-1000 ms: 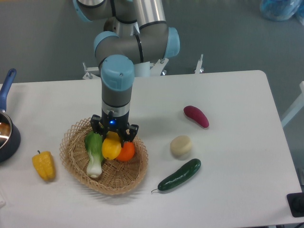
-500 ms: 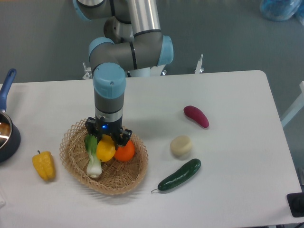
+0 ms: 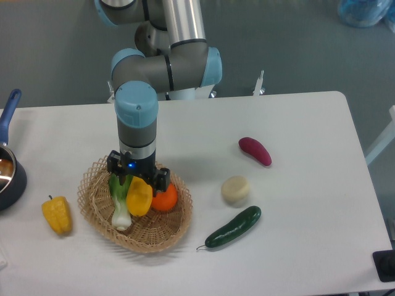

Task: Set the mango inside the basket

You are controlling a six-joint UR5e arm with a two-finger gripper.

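The wicker basket (image 3: 163, 233) sits at the front left of the white table. The glossy yellow mango (image 3: 139, 197) is inside it, between a green-and-white bok choy (image 3: 122, 200) on its left and a round orange (image 3: 165, 197) on its right. My gripper (image 3: 137, 183) points straight down over the basket and is wide open above the mango. The fingertips are plainly visible above the fruit. I cannot tell whether the mango rests on the basket floor.
A lumpy yellow bell pepper (image 3: 57, 214) lies left of the basket. A dark pot (image 3: 7, 176) with a blue handle stands at the left edge. A purple sweet potato (image 3: 255, 151), a pale round bun-like item (image 3: 235, 189) and a cucumber (image 3: 233, 227) lie to the right.
My gripper has moved slightly left and released the mango. The mango is now closer to the bok choy, showing more of the orange.
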